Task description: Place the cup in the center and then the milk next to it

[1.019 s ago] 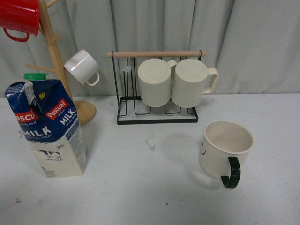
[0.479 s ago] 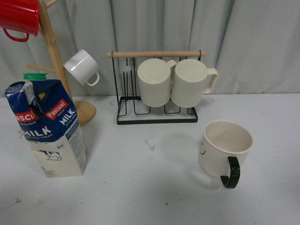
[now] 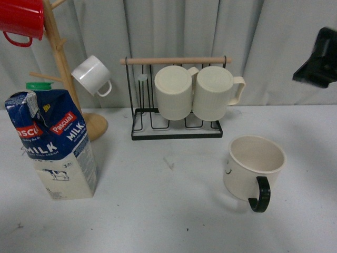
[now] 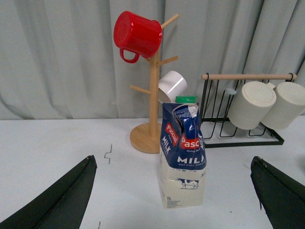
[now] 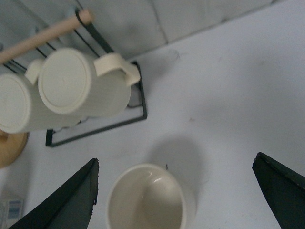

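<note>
Sitting upright toward the right side of the white bench (image 3: pixel 158 211), the cup (image 3: pixel 254 168) is showing its open mouth to the front camera, with its black handle pointing toward that camera. The milk carton (image 3: pixel 52 142) is standing upright at the left side of the bench, well apart from the cup, its green cap at the top. A small black mark (image 3: pixel 168 163) is lying on the bench between the two.

The right tool (image 5: pixel 176 160) is hanging above the cup with its fingers (image 5: pixel 71 200) spread wide apart and gripping nothing. The cup's mouth is showing between them in the right wrist view. In the front view, a black part of the right arm (image 3: pixel 318 58) is showing at the upper right edge, higher than the cup.

The left tool (image 4: pixel 172 161) is also standing wide apart, its fingers (image 4: pixel 62 200) touching nothing, with the milk carton in view ahead between them.

At the back, a black wire rack (image 3: pixel 176 132) is carrying two ribbed mugs (image 3: pixel 195 92) on their sides under a wooden bar. A wooden mug tree (image 3: pixel 63 68) is holding a red mug (image 3: pixel 21 18) and a white mug (image 3: pixel 92 75) just behind the carton.
</note>
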